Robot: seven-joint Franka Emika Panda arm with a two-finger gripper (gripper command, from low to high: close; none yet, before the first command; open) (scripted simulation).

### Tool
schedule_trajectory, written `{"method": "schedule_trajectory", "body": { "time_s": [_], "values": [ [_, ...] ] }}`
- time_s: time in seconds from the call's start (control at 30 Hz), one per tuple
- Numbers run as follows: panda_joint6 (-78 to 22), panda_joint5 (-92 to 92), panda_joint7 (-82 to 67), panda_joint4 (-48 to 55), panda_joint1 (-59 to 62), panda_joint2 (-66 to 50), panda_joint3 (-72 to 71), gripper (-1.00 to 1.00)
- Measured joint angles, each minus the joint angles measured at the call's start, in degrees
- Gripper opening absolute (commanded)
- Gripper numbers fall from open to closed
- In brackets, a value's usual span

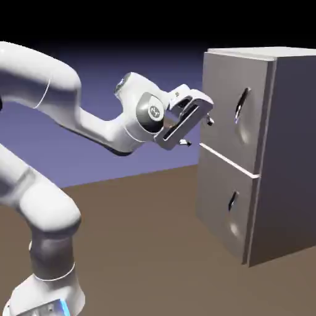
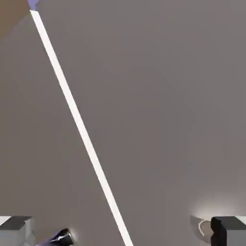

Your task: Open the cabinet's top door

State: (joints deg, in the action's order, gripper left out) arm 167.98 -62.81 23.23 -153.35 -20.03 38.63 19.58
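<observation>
A: Arm pose?
B: Arm (image 1: 74, 117) rises at lower left, bends, reaches level toward the cabinet (image 1: 290, 154). Gripper (image 1: 197, 132) rolled sideways, jaws spread wide, nothing between them.

A: Where's the top door?
B: Top door (image 1: 223, 102) is the upper front panel, shut. Its long dark handle (image 1: 242, 106) sits right of the fingers, apart from them.

A: Hand view?
B: Grey panels fill it, a pale seam (image 2: 79, 125) running diagonally. Both fingertips (image 2: 17, 229) show at the bottom corners.
</observation>
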Motion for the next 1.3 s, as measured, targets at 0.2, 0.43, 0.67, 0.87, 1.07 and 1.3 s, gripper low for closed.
{"method": "schedule_trajectory", "body": {
  "time_s": [0.2,0.43,0.67,0.87,1.07,1.3],
  "values": [
    [-1.43,-14.95,-4.58,1.82,-4.61,1.42,4.66,0.00],
    [-3.11,-32.39,-9.92,3.95,-9.98,3.08,10.10,0.00],
    [-4.78,-49.84,-15.26,6.07,-15.35,4.74,15.54,0.00],
    [-6.21,-64.79,-19.84,7.90,-19.96,6.16,20.20,0.00],
    [-7.65,-79.74,-24.42,9.72,-24.56,7.58,24.86,0.00],
    [-9.32,-97.18,-29.76,11.84,-29.93,9.24,30.30,0.00]
  ]
}}
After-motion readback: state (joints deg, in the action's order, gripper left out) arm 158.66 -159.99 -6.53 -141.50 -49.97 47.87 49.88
